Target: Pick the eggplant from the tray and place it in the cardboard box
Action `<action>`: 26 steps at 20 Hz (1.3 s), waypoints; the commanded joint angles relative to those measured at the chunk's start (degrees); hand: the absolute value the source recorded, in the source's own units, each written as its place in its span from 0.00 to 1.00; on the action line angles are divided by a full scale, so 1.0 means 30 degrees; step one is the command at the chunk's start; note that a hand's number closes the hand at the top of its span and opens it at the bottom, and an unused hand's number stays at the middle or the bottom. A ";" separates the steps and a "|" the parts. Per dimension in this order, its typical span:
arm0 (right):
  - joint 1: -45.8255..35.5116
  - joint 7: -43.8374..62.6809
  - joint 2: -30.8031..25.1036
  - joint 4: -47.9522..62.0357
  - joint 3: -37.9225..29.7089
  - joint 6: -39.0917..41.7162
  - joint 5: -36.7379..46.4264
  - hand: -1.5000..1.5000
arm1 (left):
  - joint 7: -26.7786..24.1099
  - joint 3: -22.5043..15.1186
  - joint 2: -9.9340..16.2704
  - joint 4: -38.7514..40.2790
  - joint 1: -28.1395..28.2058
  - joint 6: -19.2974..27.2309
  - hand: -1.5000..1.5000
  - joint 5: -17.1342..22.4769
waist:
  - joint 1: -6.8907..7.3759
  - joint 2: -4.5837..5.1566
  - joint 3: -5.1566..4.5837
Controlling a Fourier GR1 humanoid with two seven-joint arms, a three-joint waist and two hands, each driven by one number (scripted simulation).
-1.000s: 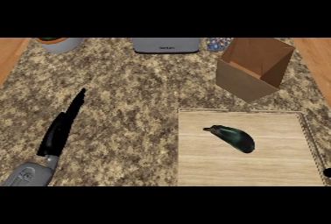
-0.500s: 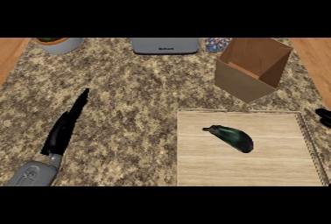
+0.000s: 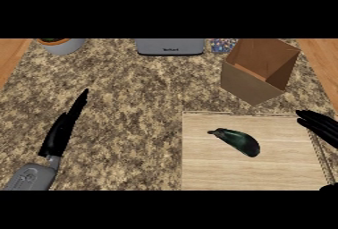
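While looking steeply down at the speckled granite counter (image 3: 132,89), spotting the eggplant (image 3: 236,141) right away: lying dark and glossy on the bare wooden tray (image 3: 218,174), a little toward the tray's far half, stem end pointing to the view's left, slanting down to the right, touching neither hand. Catching the right hand (image 3: 320,125) at the view's right edge, hanging over the tray's right rim, fingers straight and released, grasping nothing, pointing up and to the left, sitting near the eggplant but clearly apart from it. Over on the other side, finding the left hand (image 3: 63,134) well to the left of the tray, above open counter, fingers stretched straight toward the far side, likewise released and holding nothing, with its grey forearm (image 3: 30,176) showing at the lower left corner. Turning to the cardboard box (image 3: 257,71): standing on the counter just beyond the tray's far right corner, leaning, its open top showing a brown inside. Along the counter's far edge, picking out a potted plant (image 3: 61,44) at the left, a grey appliance (image 3: 170,46) in the middle, and beside it a small patterned thing (image 3: 223,44), too small for telling what it is.
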 commanded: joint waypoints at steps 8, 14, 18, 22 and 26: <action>-0.2081 0.2397 0.3418 0.0820 0.1371 0.2235 0.3320 0.00 | -0.0471 0.1259 -0.1709 0.0828 -0.0263 -0.0725 0.50 -0.1679 | 0.0077 0.0025 0.0010; -0.2912 0.1294 0.4941 0.2146 0.1121 0.0558 0.5285 0.00 | -0.0559 0.1842 -0.2596 0.2690 -0.1659 -0.0980 0.50 -0.2517 | -0.0006 0.0045 0.0010; -0.3078 0.0525 0.6180 0.2758 0.1280 -0.0381 0.6425 0.00 | 0.0437 0.2907 -0.1016 -0.0522 0.0294 -0.2696 0.50 -0.1846 | 0.0127 0.0014 0.0016; -0.3335 0.1084 0.6148 0.2387 0.1022 0.1449 0.7274 0.00 | -0.0919 0.3226 -0.2282 0.0825 0.0225 -0.2263 0.50 -0.3026 | 0.0045 0.0021 0.0008; -0.4002 0.1771 0.7598 0.3693 0.2019 0.1242 0.8786 0.00 | -0.0938 0.3029 -0.2859 -0.0065 0.1176 -0.1897 0.50 -0.3735 | 0.0104 0.0026 0.0010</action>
